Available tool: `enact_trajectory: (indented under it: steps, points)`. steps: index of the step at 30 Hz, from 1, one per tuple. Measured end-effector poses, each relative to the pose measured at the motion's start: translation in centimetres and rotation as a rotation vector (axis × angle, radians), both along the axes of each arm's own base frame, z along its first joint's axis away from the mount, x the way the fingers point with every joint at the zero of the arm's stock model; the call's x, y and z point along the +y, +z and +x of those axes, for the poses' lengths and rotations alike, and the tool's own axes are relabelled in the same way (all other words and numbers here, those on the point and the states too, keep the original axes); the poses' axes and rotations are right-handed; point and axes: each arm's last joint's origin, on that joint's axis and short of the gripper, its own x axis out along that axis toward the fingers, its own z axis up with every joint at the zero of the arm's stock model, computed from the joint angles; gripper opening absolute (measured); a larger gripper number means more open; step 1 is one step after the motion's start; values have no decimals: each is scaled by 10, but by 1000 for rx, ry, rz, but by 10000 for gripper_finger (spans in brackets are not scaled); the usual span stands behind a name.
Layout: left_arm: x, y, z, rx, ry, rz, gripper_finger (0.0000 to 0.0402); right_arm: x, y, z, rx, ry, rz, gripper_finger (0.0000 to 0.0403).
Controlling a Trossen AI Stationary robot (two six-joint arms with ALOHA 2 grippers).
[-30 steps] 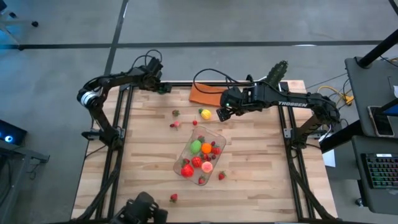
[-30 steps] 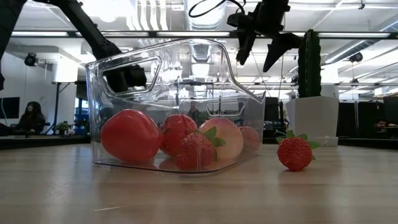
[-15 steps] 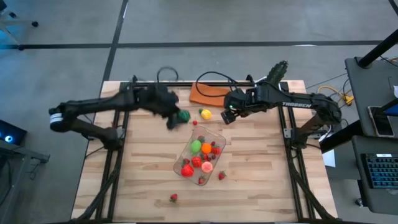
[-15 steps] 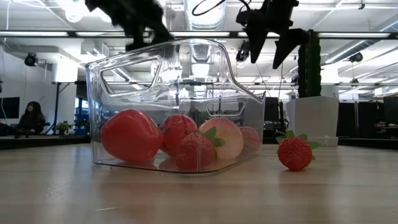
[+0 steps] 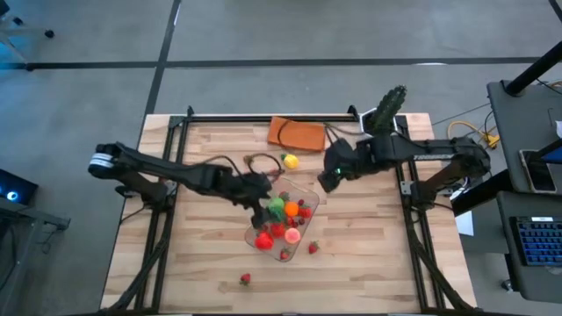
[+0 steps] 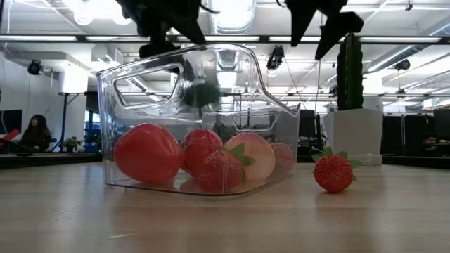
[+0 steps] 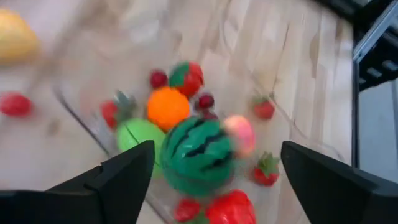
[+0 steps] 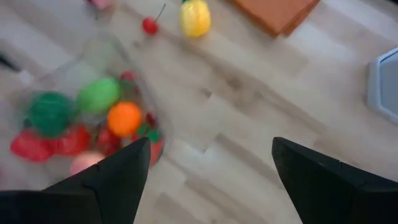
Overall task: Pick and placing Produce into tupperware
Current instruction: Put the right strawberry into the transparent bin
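Note:
The clear tupperware (image 5: pixel 305 188) lies mid-table with several produce pieces in it: red ones, an orange one (image 5: pixel 291 209) and a light green one (image 5: pixel 277 206). My left gripper (image 5: pixel 263 204) hangs open over its left part. A dark green toy watermelon (image 7: pixel 198 155) is below and between the open fingers, touching neither; in the low view the watermelon (image 6: pixel 200 95) is in mid-air inside the container. My right gripper (image 5: pixel 327 180) is open and empty, above the table to the container's far right. A yellow fruit (image 5: pixel 290 161) and a cherry (image 5: pixel 275 173) lie loose beyond the container.
An orange cloth (image 5: pixel 297 134) lies at the far edge, and a cactus in a white pot (image 5: pixel 391 107) stands at the far right. Loose strawberries lie near the container's near end (image 5: pixel 313 247) and by the near edge (image 5: pixel 245 279).
My left gripper has swung from the table's far left corner toward the right and near side, carrying the green watermelon to above the container. The watermelon is now below its fingers, dropping into the container. My right gripper has moved up and a little toward the near right.

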Motion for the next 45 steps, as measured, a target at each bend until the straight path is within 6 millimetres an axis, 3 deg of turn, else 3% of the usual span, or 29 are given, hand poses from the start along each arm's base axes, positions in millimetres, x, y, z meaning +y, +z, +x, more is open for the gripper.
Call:
enact_trajectory:
  steps: [4,10,15,19,23,26,32,39,45]
  points:
    - [-11,-15,13,59,-19,-80,358,31,0,-5,18,103,3,327]
    - [-22,-4,19,-8,-127,-159,366,92,-8,-21,67,331,-8,327]
    - [-20,14,10,-78,-112,-182,367,129,-38,-41,146,364,-15,327]
    - [-17,25,-1,-108,-64,-144,367,155,-68,-46,36,416,-59,327]
    - [-12,29,-20,-72,-3,-106,367,169,-102,-41,-114,436,-43,327]
    - [-8,25,-42,53,90,-80,367,174,-129,-35,-185,440,-26,327]
    - [-3,26,-72,128,157,-17,367,179,-169,-30,-151,446,-41,327]
    - [1,25,-92,117,155,-17,367,195,-195,-10,-96,528,-128,327]
    - [3,20,-105,106,150,-11,367,214,-205,16,-67,606,-186,327]
